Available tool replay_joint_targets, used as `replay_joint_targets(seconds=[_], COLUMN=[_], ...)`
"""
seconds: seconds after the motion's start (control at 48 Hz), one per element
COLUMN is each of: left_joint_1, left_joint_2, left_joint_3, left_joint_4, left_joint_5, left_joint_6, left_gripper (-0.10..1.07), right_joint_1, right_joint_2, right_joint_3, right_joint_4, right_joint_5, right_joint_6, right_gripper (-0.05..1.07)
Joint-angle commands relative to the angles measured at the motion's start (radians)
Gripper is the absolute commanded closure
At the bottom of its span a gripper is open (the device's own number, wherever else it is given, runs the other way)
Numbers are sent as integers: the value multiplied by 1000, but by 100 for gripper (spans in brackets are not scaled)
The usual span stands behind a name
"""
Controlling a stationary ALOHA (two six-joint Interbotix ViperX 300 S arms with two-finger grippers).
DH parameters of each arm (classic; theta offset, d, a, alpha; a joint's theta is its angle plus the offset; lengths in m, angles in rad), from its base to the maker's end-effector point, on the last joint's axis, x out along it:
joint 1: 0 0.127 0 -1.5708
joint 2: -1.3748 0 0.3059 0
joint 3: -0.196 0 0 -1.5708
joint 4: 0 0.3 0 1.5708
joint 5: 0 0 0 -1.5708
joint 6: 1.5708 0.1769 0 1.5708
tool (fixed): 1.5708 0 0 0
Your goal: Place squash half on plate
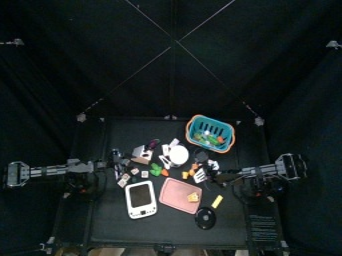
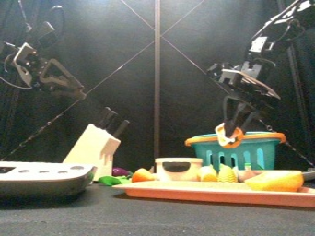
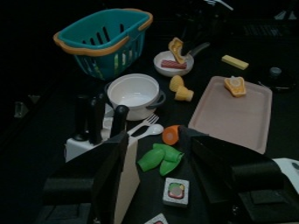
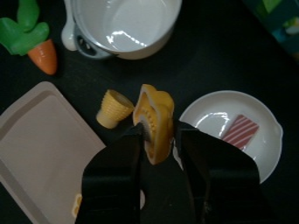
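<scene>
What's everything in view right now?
squash half: 1, yellow, held beside plate
yellow chunk: 1, on table between tray and plate
plate: 1, white, holds red strip
tray: 1, pink, yellow piece at one end
pot: 1, white, mid-table
basket: 1, teal, orange rim, back
carrot: 1, orange, green top
knife block: 1, pale
left hand: open, empty
right hand: shut on squash half

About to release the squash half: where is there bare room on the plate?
The right hand holds the squash half beside the small white plate. The plate's near side is bare; the red-striped piece fills its middle. The yellow chunk crowds the other side.
</scene>
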Motion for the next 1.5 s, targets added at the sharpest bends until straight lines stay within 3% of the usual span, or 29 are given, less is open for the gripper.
replay_joint_targets(seconds=[0.0,0.167,0.438,0.688,0.875,1.479], left_joint_1=[-3,-3,-3,-3,-2,-2], left_joint_2=[2,2,2,2,3,3], left_joint_3=[-11,-11,-9,-9,-9,-6], left_joint_4=[-2,-2,-2,-2,-2,-2], left_joint_5=[-6,-5,-6,-6,-5,-6], left_joint_6=[-2,-2,-2,-2,-2,-2], left_gripper=[11,11,11,11,11,11], right_joint_1=[67,138,241,293,314,316], right_joint_2=[61,175,330,445,502,577], right_joint_3=[-67,-146,-278,-387,-436,-463], right_joint_4=[-78,-123,-147,-132,-126,-97], right_joint_5=[25,100,376,425,537,543], right_joint_6=[2,2,-28,-72,-75,-75], right_gripper=[44,44,44,43,43,43])
